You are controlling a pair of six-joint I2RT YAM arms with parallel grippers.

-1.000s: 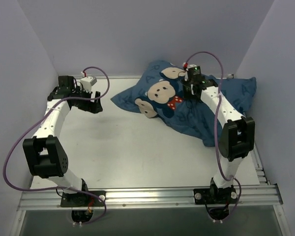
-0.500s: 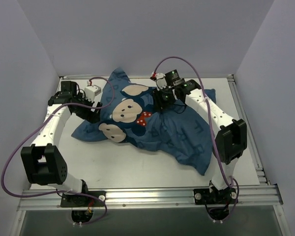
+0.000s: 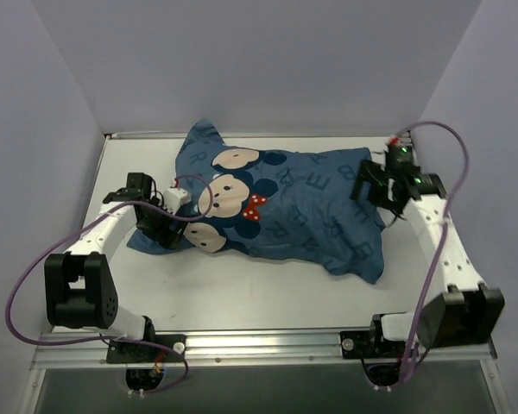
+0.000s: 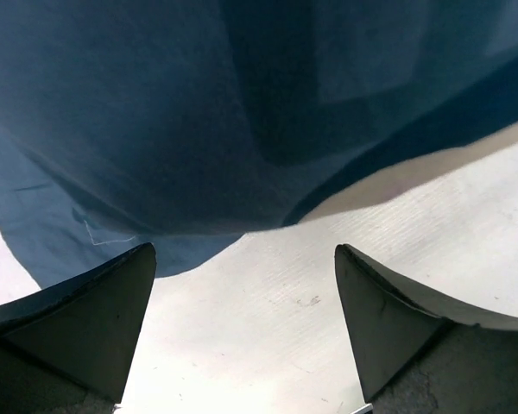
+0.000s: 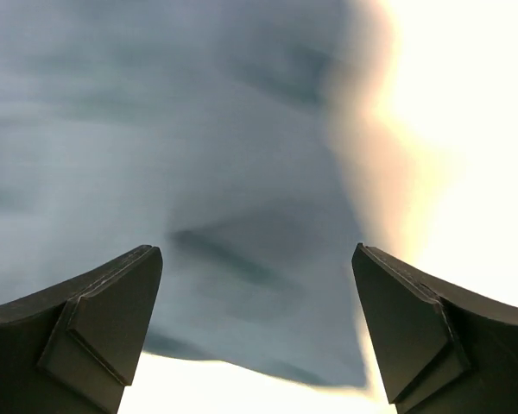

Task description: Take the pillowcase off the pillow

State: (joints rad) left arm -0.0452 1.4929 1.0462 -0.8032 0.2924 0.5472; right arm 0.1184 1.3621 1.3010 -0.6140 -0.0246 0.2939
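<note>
Two grippers, both mine, stand spread wide with nothing held between them.

My left gripper (image 4: pixel 244 252) sits low over the table (image 4: pixel 432 198), its two dark fingers (image 4: pixel 78 319) far apart. Bare white tabletop lies between them. Just ahead of the tips the pillowcase (image 4: pixel 198 112) rises as a dark blue fold, its lower edge meeting the table. No fabric lies between these fingers. From the overhead camera, this gripper is at the case's near-left corner, right against the cloth beside the lowest of three mouse faces (image 3: pixel 205 235).

My right gripper (image 5: pixel 257 248) is likewise fully spread. Ahead of its fingers (image 5: pixel 86 328) the blue fabric shows only as a blur, with a bright surface off to the right. Whether the tips touch the cloth I cannot tell. Overhead, it hovers at the far-right end of the case, opposite my left gripper.

Between my two grippers the pillowcase stretches across the table, plump and rumpled, printed side up. It shows dark blue letters (image 3: pixel 319 177), the mouse faces nearer my left gripper, and a red polka-dot bow (image 3: pixel 257 205) just beyond them toward my right gripper. One corner points past my left gripper toward the back wall (image 3: pixel 242 60). Another droops toward the table's near edge on my right gripper's side.
</note>
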